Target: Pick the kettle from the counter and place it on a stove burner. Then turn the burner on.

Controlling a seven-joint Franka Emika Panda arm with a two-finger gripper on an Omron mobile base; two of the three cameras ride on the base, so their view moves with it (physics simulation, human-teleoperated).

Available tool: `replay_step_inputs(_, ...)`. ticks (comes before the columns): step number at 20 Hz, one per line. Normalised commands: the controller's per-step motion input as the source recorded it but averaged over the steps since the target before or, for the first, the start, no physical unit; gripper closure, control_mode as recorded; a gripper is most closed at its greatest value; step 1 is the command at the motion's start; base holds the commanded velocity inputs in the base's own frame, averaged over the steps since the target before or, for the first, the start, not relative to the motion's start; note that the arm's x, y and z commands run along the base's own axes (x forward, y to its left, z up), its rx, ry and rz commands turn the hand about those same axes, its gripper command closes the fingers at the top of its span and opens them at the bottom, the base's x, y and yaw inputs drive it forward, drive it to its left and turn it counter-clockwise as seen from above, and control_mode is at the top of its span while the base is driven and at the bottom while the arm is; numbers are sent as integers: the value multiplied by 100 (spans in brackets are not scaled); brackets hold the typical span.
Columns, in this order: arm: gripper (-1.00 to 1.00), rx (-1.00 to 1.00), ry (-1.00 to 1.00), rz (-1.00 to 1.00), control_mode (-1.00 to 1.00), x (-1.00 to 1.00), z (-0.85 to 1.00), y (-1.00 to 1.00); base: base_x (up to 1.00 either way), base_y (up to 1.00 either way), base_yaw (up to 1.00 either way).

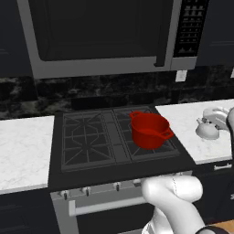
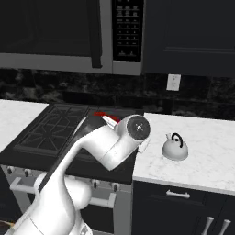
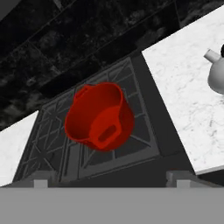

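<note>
Gripper (image 3: 109, 180) at the near edge of the cooktop (image 1: 57, 151), fingertips spread wide apart, clamped on nothing. In the hand view: one red pot (image 3: 99, 117) on the cooktop's right-hand stove burner (image 3: 140, 140). In the left base view: a row of silver knobs (image 1: 85, 189) below the cooktop's front edge. In the right base view: one kettle (image 2: 175, 148) upright on the counter (image 2: 202, 160) right of the cooktop, well apart from the pot; one wall outlet (image 2: 173, 82) behind, on the backsplash. One microwave (image 1: 105, 34) mounted above the cooktop.

Kettle (image 3: 217, 72) cut off by hand view's right edge; arm hid most of red pot (image 2: 104, 115) in right base view.
</note>
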Motion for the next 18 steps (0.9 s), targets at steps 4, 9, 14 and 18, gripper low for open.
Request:
replay_step_inputs(4, -100, 8, 16, 0, -100, 30, -28, -91, 0, 0, 0)
replay_step_inputs(9, -100, -1, 34, 15, -100, 47, -23, -70, 0, 0, 0)
replay_step_inputs(14, -100, -9, 40, 23, -100, 49, -23, -29, 0, 0, 0)
replay_step_inputs(18, -100, -8, -2, 1, -100, 1, -15, 0, 0, 0, 0)
